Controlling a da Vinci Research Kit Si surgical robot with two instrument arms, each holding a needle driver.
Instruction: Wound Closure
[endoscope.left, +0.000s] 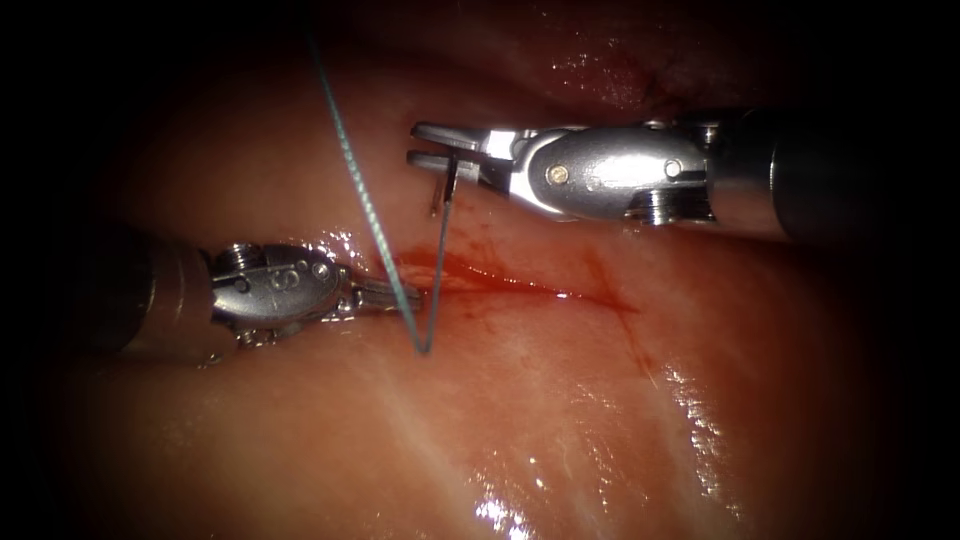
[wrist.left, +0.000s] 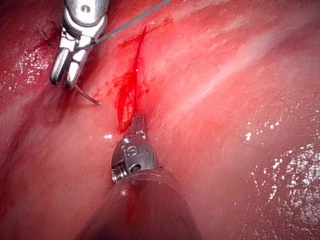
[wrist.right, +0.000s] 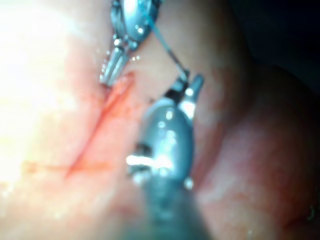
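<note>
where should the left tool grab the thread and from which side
Judging by its pose, the stretch of thread hanging from the right tool is best, from the left: the left tool lies on that side.

Two tools, one needle, perhaps.

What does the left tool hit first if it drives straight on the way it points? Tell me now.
Probably the tissue at the cut, where the left tool's tip already is; the thread crosses above it in the endoscope view.
</note>
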